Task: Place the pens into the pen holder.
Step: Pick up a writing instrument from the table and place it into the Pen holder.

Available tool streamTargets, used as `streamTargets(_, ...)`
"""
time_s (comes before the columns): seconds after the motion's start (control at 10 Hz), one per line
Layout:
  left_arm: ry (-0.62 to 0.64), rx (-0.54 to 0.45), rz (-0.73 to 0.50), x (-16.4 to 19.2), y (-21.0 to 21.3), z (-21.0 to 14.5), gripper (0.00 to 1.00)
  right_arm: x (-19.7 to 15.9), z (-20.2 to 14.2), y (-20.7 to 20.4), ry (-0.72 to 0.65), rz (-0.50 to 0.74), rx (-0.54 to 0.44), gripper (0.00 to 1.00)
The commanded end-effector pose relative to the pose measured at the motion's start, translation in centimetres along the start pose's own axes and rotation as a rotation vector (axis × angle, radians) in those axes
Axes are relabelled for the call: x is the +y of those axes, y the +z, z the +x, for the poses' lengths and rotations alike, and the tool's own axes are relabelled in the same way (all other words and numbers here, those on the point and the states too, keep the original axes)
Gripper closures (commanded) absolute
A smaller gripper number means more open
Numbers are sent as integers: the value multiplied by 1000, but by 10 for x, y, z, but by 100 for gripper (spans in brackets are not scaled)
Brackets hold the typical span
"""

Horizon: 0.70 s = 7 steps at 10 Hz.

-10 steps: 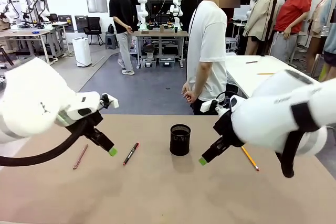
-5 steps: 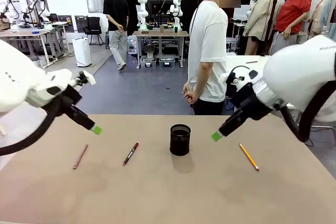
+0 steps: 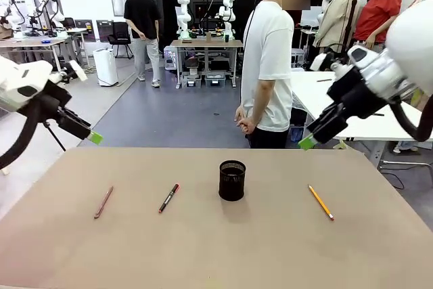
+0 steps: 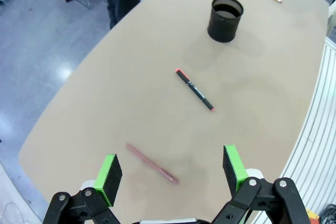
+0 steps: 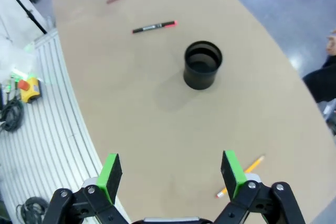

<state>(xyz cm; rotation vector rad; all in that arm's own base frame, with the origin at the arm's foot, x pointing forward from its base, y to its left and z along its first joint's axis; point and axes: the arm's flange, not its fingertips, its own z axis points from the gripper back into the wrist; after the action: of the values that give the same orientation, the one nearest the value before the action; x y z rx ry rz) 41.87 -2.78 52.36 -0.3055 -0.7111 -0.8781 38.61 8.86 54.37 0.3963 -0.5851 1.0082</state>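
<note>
Pen holder (image 3: 232,181) upright mid-tabletop (image 3: 216,255), between both pincers, well apart from each. Black mesh cup, round, top open. Pinkish-red pencil (image 3: 103,202) and black pen (image 3: 169,197), red ends, lie flat to its left; yellow-orange pencil (image 3: 321,202) flat to its right. Left pincer (image 3: 95,138) raised over left part of tabletop, jaws wide, empty. Right pincer (image 3: 306,143) raised far right, jaws wide, empty.
</note>
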Motion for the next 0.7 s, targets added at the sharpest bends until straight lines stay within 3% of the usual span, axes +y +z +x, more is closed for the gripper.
streamTargets(0.0, -3, -25, -26, 10, 9, -1, 0, -21, -11, 16, 52, 6, -17, 0)
streamTargets(0.6, 21, -49, -32, 35, 28, 0, 0, -65, -44, 44, -28, -28, -104, 0)
